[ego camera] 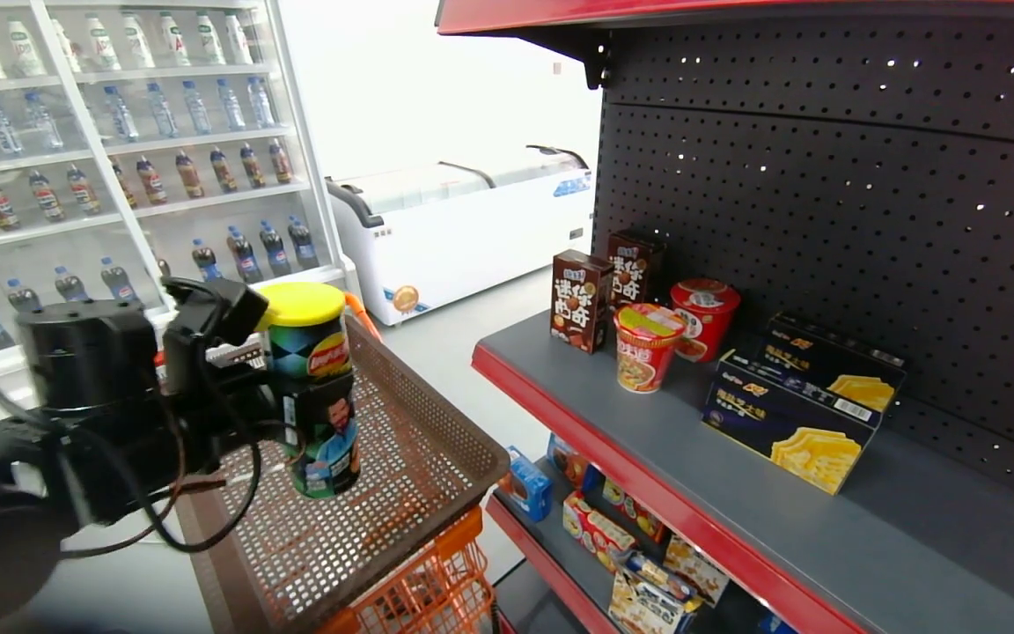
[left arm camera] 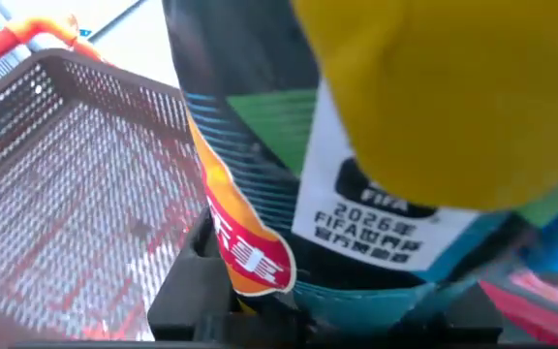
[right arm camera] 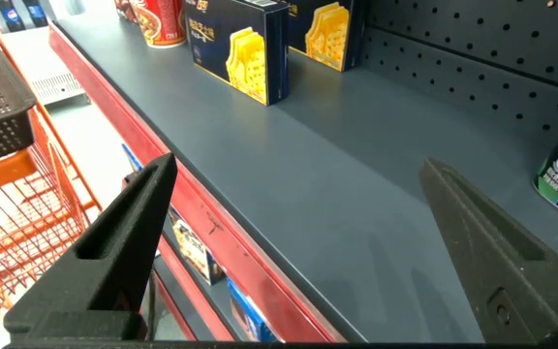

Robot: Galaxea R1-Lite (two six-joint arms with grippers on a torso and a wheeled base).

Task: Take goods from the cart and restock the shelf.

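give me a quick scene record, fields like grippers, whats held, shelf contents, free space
left gripper: shut on the chip can
chip can: upright, yellow lid on top, over the cart basket, not yet at the shelf
right gripper: open, empty, over the shelf's red front edge
shelf contents: two brown boxes, two noodle cups, two dark boxes
free space: bare grey shelf surface in front of the goods

The tall cylindrical chip can [ego camera: 318,396] wears a yellow lid and green-black wrap; at three o'clock, the grey metal shelf [ego camera: 692,440] shows a red edge.
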